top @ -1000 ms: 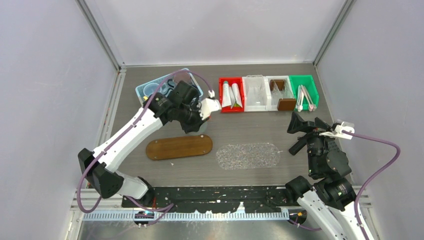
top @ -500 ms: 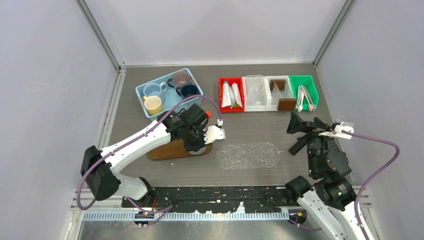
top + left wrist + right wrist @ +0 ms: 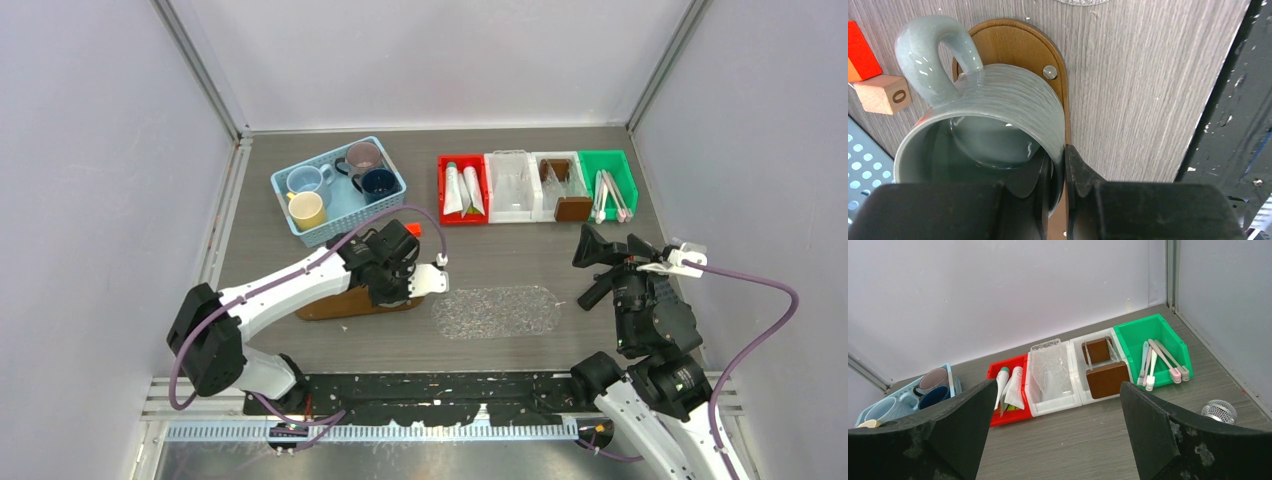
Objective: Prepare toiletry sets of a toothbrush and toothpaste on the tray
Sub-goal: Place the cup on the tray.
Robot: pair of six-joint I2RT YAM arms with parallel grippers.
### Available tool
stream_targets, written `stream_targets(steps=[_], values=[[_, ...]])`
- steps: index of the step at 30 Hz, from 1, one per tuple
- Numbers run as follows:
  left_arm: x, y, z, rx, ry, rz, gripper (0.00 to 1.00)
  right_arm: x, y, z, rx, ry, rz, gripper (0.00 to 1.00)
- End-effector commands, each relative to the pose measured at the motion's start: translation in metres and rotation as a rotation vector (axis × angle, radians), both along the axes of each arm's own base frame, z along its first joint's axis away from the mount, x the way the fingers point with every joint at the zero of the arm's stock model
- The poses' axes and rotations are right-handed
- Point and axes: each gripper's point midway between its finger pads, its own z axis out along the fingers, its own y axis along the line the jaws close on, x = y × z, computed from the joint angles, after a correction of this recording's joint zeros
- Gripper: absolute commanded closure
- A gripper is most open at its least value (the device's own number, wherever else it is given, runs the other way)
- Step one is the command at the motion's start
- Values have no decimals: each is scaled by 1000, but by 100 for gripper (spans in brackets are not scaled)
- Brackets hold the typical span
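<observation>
Your left end effector [image 3: 1057,160] clamps the mug [image 3: 998,100] rim above the tray [image 3: 1013,40]; the cube [image 3: 883,95] nearby reads "0". Your right end effector [image 3: 1055,432] sits spread wide.

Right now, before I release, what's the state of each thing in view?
Grey-green mug, held by its rim over the wooden tray; contact unclear.
Left gripper, fingers shut on the mug.
Right gripper, open, empty.
Clear tray, empty.
Blue basket, four mugs inside.
Red bin, two toothpaste tubes lying inside.
Green bin, toothbrushes lying inside.
</observation>
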Motion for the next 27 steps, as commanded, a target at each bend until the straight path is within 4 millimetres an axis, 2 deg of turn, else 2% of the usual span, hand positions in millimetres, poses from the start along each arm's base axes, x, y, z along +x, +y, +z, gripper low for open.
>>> stream_targets(steps=[1, 5, 9, 13, 15, 17, 22, 27], values=[[26, -10, 6, -13, -121, -20, 87, 2, 3, 7, -5, -20, 10, 0], [29, -7, 0, 16, -128, -14, 83, 3, 3, 7, -7, -19, 8, 0], [31, -9, 5, 12, -130, 2, 79, 3, 3, 7, -8, -18, 7, 0], [32, -6, 16, 11, -134, 43, 60, 3, 3, 7, -8, -19, 9, 0], [32, -7, 22, -1, -133, 78, 48, 2, 3, 8, -6, -22, 10, 0], [33, -8, 29, -18, -132, 121, 41, 2, 3, 8, -5, -24, 10, 0], [40, -10, 63, -118, -158, 341, 25, 1, 2, 8, -4, -26, 7, 0], [47, -1, 94, -225, -163, 739, 9, 0, 2, 9, 1, -33, 8, 0]])
